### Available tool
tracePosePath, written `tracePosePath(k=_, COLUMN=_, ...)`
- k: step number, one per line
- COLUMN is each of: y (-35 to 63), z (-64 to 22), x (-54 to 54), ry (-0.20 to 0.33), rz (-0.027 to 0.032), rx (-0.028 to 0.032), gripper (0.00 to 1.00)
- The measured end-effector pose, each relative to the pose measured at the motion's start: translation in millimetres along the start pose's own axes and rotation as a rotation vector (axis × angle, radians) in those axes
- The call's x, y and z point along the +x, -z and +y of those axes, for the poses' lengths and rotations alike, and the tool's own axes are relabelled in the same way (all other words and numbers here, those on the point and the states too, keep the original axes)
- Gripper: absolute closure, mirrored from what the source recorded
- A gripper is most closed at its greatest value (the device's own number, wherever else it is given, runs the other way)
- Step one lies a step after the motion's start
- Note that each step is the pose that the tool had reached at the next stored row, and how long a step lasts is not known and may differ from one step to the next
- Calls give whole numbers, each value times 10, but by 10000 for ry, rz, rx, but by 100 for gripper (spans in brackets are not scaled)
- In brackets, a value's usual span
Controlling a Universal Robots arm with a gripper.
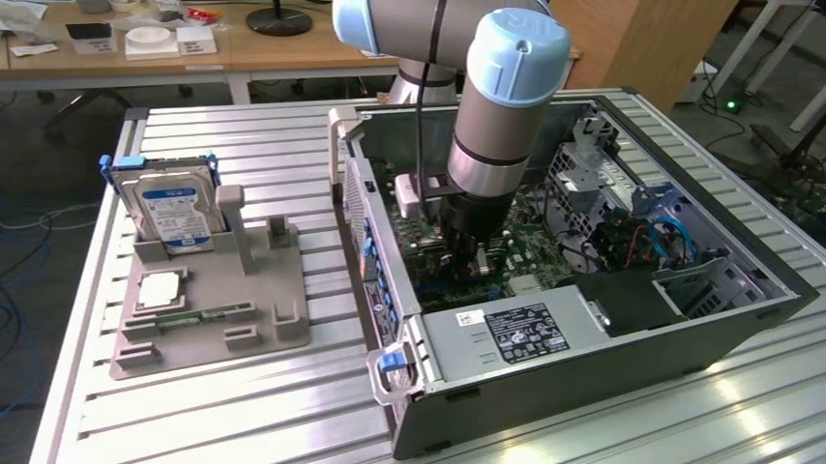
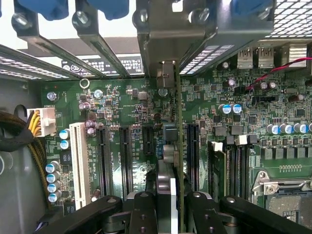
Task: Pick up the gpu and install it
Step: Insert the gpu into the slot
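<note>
Pincer pinching gpu edge-on over motherboard, case on slatted table.

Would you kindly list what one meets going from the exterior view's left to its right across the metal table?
Hard drive standing in the grey holder → CPU chip lying on that holder → open computer case, where the arm reaches down to the motherboard.

A robotics lab: a ribbed aluminium tabletop carries an open black computer case and a grey parts fixture, with wooden desks behind
</note>
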State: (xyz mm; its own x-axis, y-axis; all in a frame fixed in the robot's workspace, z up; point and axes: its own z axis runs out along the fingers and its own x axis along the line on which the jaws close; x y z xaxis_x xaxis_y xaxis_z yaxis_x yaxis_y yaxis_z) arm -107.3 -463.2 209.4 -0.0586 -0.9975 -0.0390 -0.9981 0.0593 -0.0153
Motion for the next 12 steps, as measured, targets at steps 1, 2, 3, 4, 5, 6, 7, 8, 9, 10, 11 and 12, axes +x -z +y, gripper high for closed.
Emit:
tracePosePath(k=1, y=0, z=0, x=0, ry=0, rz=0, rx=0, gripper=72)
tracePosePath(k=2, y=0, z=0, x=0, ry=-1, rz=0, rx=0, gripper=72)
tracePosePath(k=3, y=-6, z=1, x=-2, ry=-3, rz=-18, rx=4, gripper=72)
tracePosePath(k=4, y=-20, z=0, x=-5, ry=-5, rz=-52, rx=19, gripper=71)
tracePosePath(k=5, y=-15, z=0, x=-4, ry=-4, rz=-37, rx=17, gripper=71)
tracePosePath(k=6, y=3, z=1, x=-1, ry=-3, rz=-6, rx=3, gripper=65)
tracePosePath(k=7, y=18, z=0, x=-2, ry=-1, rz=-15, rx=8, gripper=65)
tracePosePath(k=8, y=58, z=-1, x=-2, ry=-1, rz=-11, rx=7, gripper=65)
tracePosePath(k=9, y=103, z=-1, x=-4, ry=0, rz=-11, rx=7, gripper=65)
tracePosePath(k=10, y=149, z=-2, x=-6, ry=1, rz=-11, rx=9, gripper=65)
tracePosePath(k=11, y=194, z=-3, x=-7, ry=1, rz=-10, rx=9, gripper=65)
tracePosePath(k=12, y=238, z=-3, x=-9, ry=1, rz=-12, rx=10, gripper=65)
